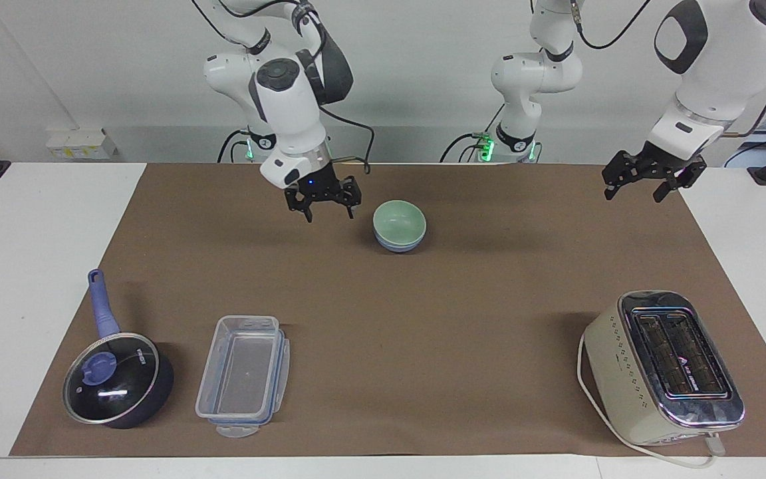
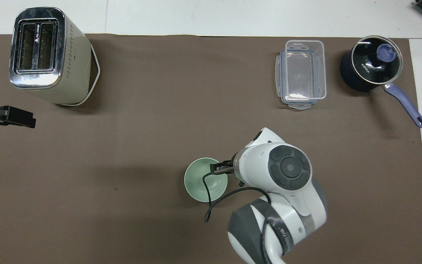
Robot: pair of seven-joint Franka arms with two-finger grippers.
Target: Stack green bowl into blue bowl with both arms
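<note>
My right claw hangs spread and empty beside the pale mint-green bowl, nested in the periwinkle-blue bowl near the tabletop's robot-side edge. My left claw waits spread over the corner.

Count of things on the table
Two bowls, one saucepan, one container, one toaster, two grippers.

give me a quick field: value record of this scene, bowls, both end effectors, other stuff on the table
green bowl: nested in the blue bowl
blue bowl: on the brown mat, only its lower wall showing under the green one
right end effector: open, empty, raised over the mat beside the bowls
left end effector: open, empty, waiting over the mat's edge at the left arm's end
toaster: farther from the robots, left arm's end
clear container: beside the saucepan
saucepan: lidded, right arm's end
</note>
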